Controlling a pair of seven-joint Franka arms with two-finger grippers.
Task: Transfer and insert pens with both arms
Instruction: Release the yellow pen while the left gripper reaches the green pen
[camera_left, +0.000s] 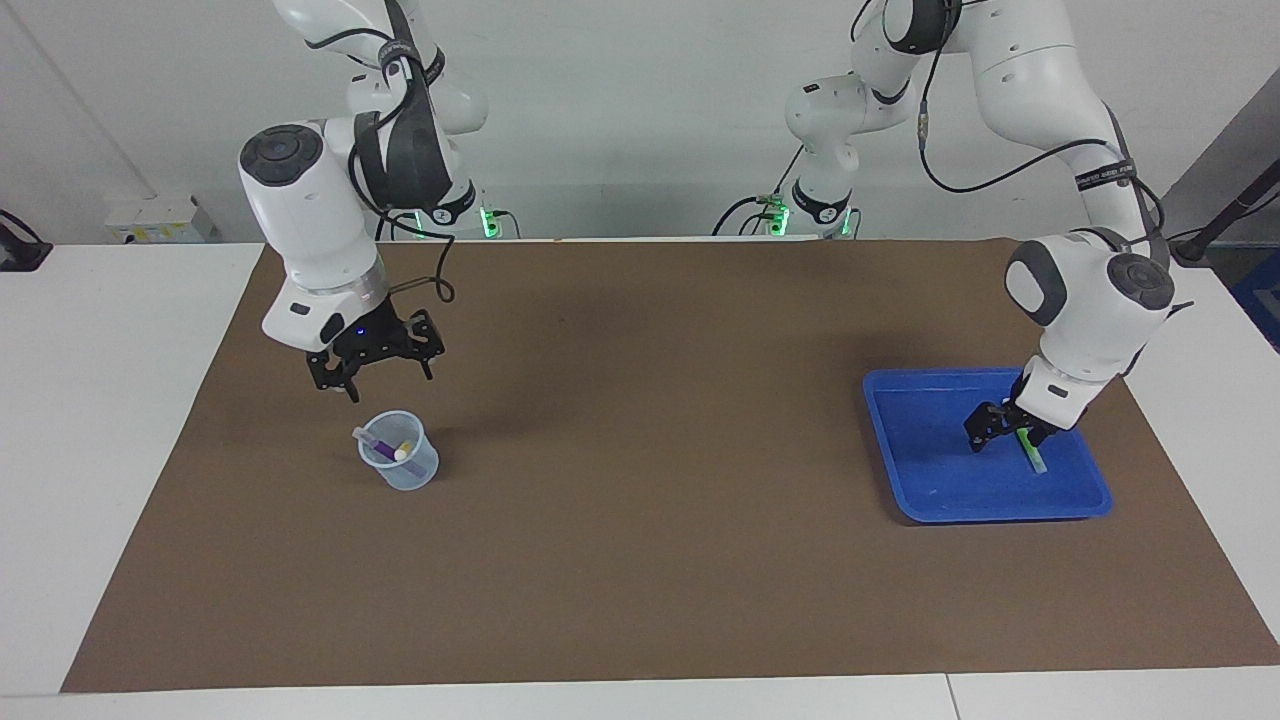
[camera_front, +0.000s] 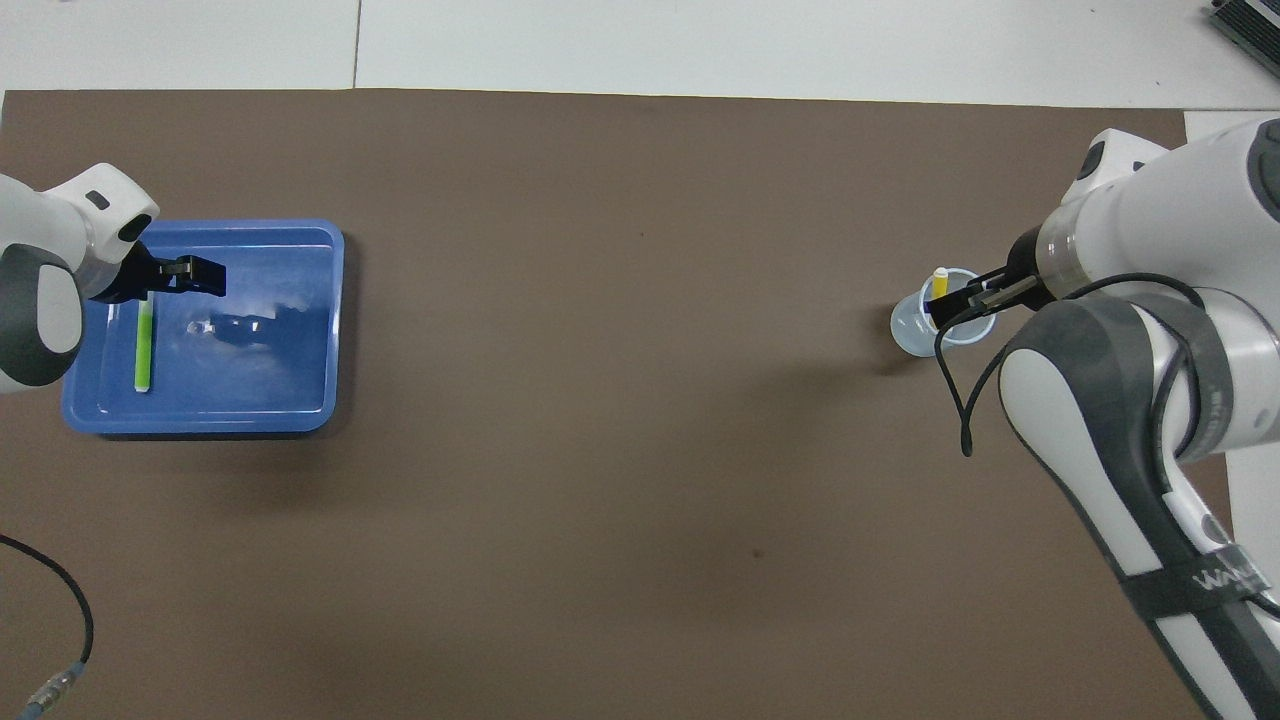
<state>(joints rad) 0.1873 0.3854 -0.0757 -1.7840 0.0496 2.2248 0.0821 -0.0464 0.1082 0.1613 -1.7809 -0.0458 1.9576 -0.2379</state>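
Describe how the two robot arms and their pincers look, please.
Both arms are glossy white jointed tubes with dark grey round joint caps, silver wrist rings and thin black cables looping alongside. The left pincer and the right pincer are black, two-fingered linkages; a small blue light glows on the right one.

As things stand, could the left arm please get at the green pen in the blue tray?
Probably yes: the left gripper hangs open right at the green pen, which lies alone in the blue tray, nothing covering it.

White table (camera_left: 120, 420); brown mat (camera_left: 640, 500) on it, apparently paper.
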